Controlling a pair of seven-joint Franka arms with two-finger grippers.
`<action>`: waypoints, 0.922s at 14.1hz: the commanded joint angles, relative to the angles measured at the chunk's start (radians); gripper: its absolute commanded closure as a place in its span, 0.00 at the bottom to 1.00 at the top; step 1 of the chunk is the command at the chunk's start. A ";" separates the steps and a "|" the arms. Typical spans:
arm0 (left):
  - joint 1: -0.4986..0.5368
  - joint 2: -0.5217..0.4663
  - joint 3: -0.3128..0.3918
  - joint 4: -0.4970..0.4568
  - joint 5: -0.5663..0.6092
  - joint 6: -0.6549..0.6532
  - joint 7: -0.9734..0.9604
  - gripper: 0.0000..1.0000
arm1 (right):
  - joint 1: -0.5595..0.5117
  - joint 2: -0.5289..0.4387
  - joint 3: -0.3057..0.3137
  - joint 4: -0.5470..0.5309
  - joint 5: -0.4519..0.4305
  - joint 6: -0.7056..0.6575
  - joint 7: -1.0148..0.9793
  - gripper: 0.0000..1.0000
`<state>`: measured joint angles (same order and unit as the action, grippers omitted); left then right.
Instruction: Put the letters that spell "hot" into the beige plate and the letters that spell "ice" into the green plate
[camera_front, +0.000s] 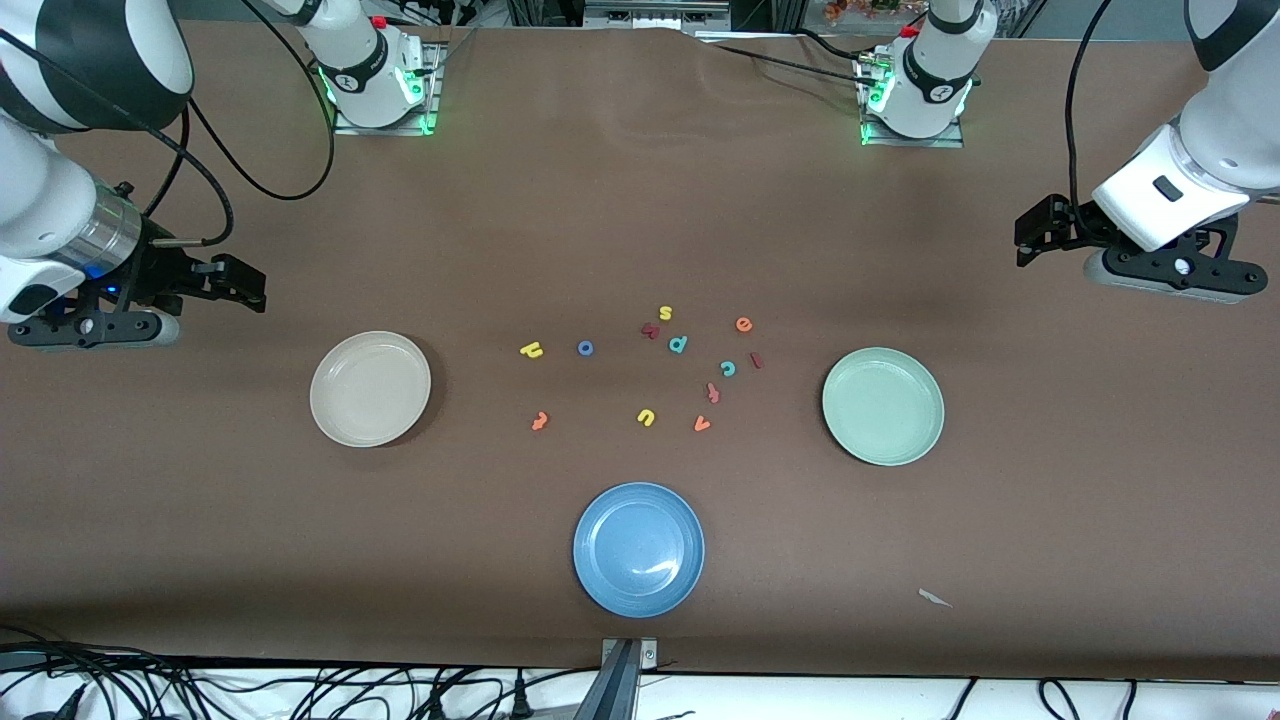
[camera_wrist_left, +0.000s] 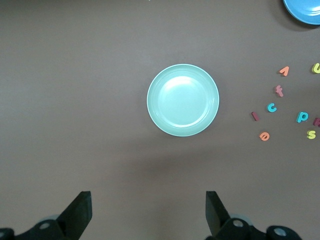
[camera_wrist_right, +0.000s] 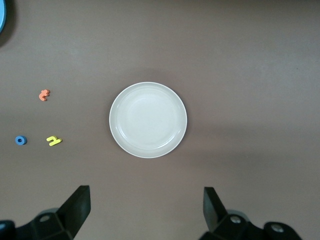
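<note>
We saw both arms waiting, raised over the brown counter (camera_front: 640, 200). The left end effector (camera_wrist_left: 145, 212) hung over bare counter at the left arm's end, its two fingers spread wide apart and gripping nothing. The right end effector (camera_wrist_right: 145, 210) hung over the right arm's end, fingers likewise wide apart and empty.

The beige plate (camera_front: 370, 388) sat toward the right arm's end, nothing in it. The green plate (camera_front: 883, 406) sat toward the left arm's end, also bare. The blue plate (camera_front: 639, 549) lay between them, nearer the front camera.

All the letters lay loose on the counter between the beige and green plates. We spotted the yellow h (camera_front: 531, 349) just beside the blue o (camera_front: 585, 348), and the orange t (camera_front: 540, 421) nearer the camera than both. The orange e (camera_front: 743, 324), the teal c (camera_front: 728, 368) and the dark red i (camera_front: 757, 361) clustered on the green plate's side. Around them lay a yellow s (camera_front: 665, 313), a teal p-shaped letter (camera_front: 678, 344), a dark red piece (camera_front: 650, 330), a salmon t-like letter (camera_front: 713, 392), a yellow u (camera_front: 646, 417) and an orange v (camera_front: 702, 424).
</note>
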<state>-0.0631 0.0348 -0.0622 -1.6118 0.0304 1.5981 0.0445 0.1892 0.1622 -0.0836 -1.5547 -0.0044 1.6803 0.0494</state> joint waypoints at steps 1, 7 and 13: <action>0.000 0.011 -0.005 0.032 0.019 -0.020 -0.002 0.00 | 0.004 -0.007 -0.002 -0.002 -0.011 0.004 0.017 0.00; 0.000 0.010 -0.007 0.030 0.017 -0.023 -0.003 0.00 | 0.004 -0.007 -0.004 -0.002 -0.011 0.006 0.017 0.00; -0.001 0.010 -0.021 0.030 0.019 -0.024 -0.006 0.00 | 0.004 -0.007 -0.004 -0.004 -0.011 0.006 0.017 0.00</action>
<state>-0.0631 0.0348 -0.0713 -1.6118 0.0304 1.5970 0.0445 0.1890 0.1622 -0.0842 -1.5547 -0.0044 1.6803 0.0500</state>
